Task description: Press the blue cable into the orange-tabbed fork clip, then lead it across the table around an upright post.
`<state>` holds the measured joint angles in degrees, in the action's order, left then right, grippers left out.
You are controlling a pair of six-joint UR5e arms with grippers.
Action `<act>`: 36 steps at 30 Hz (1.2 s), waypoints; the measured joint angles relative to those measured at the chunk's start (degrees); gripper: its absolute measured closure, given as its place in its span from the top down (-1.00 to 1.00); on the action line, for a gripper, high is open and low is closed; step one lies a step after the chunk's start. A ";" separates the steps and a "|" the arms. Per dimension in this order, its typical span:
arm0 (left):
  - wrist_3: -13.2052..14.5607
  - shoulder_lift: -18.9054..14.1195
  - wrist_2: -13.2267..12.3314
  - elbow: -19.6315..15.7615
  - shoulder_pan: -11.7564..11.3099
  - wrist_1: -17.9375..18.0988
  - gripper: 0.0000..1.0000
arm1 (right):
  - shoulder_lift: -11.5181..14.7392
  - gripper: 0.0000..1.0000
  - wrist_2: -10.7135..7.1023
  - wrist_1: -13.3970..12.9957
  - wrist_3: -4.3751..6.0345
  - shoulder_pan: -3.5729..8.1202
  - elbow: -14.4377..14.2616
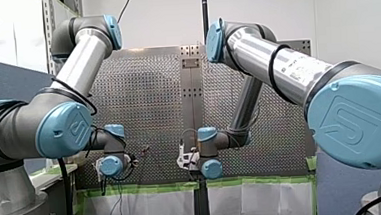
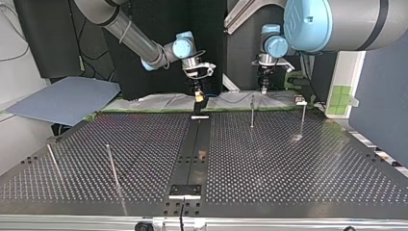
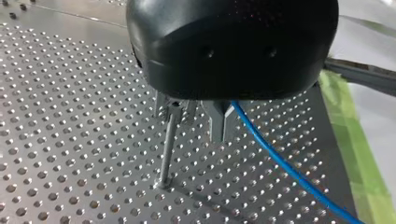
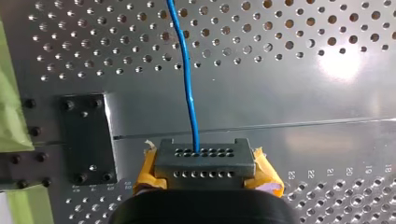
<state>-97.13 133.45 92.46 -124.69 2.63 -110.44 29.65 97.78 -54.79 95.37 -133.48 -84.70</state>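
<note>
The blue cable [image 4: 187, 79] is pinched by my right end effector [image 4: 204, 161]; my left end effector's state cannot be told

blue cable [image 3: 280, 159], gently curved; upright post [image 3: 167, 149], slim, just beside

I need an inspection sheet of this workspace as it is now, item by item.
surface: perforated table with a black centre strip.
job's things: blue cable; post and three more; clip not seen.
clutter: nothing seen.
grippers: right gripper, yellow pads, shut on the cable; left gripper beside a post, the cable passing by it.
cables: black arm cables.
surroundings: blue sheet, green tape.
</note>
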 joint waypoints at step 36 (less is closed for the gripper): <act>-1.03 0.06 0.49 4.90 -0.82 -4.80 -0.98 | -1.43 -1.00 0.32 3.31 -1.90 1.10 2.37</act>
<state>-98.16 133.51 92.95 -119.79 1.80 -115.24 28.22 98.10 -51.48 93.47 -132.38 -82.33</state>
